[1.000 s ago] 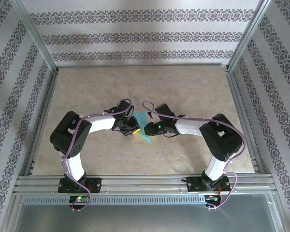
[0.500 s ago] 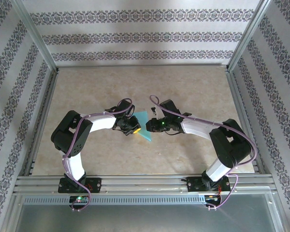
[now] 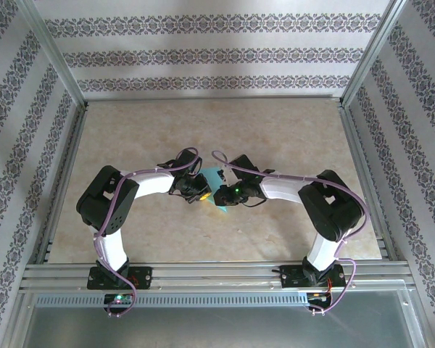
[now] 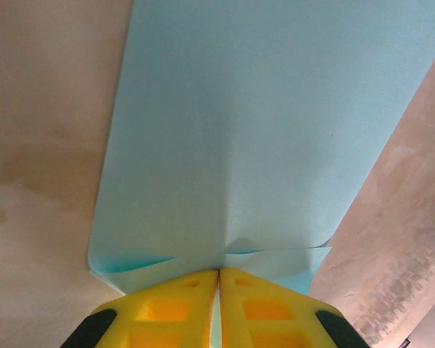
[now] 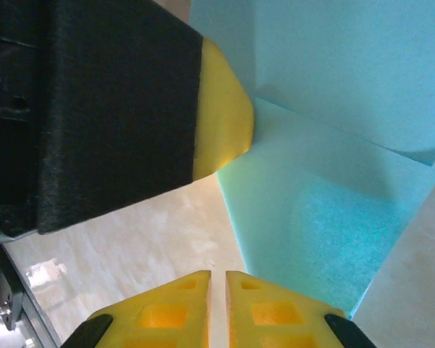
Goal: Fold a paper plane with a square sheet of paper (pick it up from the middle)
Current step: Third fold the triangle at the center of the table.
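Pinching the teal paper (image 4: 261, 130) is the left end effector (image 4: 219, 277); right end effector (image 5: 217, 279) closed beside it

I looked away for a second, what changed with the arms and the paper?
The right claw backed off to the right, then returned to the paper. The left claw stayed clamped on the paper, and both stayed in place.

Pale walls (image 3: 217, 43) with dark floral bands close three sides. Silver posts (image 3: 52, 54) stand at the back corners. The surface (image 3: 275, 123) is beige, marbled, evenly lit, with metal rails (image 3: 217, 273) along its near edge.
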Tool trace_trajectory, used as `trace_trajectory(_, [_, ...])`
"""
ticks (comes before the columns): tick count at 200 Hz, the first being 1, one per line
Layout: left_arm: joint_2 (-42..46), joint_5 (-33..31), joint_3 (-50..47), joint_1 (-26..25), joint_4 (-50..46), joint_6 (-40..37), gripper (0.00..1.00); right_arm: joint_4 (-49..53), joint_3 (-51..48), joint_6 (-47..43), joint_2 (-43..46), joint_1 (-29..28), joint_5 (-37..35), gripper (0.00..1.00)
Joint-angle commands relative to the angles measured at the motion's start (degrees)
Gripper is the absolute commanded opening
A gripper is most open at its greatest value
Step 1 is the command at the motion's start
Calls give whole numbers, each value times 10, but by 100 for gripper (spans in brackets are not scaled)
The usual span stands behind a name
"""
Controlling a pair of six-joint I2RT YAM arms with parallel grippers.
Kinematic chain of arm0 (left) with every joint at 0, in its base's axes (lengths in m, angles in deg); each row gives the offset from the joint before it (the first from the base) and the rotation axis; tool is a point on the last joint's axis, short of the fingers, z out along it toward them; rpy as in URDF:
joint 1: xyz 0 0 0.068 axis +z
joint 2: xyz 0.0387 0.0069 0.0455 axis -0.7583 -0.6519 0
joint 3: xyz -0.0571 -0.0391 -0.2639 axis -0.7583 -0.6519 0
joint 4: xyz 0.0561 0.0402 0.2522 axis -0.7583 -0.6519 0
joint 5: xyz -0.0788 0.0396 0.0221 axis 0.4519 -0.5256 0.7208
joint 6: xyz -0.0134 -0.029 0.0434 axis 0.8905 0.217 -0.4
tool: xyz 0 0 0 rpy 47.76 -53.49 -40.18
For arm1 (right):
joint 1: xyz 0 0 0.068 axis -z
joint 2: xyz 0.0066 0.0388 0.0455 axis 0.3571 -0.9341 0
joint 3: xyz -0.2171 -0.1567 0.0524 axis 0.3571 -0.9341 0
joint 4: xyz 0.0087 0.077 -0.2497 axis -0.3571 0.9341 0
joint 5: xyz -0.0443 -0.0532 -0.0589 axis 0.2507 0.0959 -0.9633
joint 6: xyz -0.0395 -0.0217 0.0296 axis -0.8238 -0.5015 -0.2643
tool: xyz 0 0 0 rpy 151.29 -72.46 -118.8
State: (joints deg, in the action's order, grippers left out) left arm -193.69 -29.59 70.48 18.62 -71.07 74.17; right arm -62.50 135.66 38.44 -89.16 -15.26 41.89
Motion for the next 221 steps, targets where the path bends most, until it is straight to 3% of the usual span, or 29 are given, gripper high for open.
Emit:
trace_trajectory(1, [-33,-40,-16,-8,-64,-1,12,19,14,-15,-14,-7,3,14])
trace_trajectory(161, [-33,-34,-10,-8,-67,-9,11,54,25,-26,-41,-6,-38,14])
trace_trajectory(221, [28,2,34,-6,-22,-72,16,71,21,-30,-47,-7,-47,13])
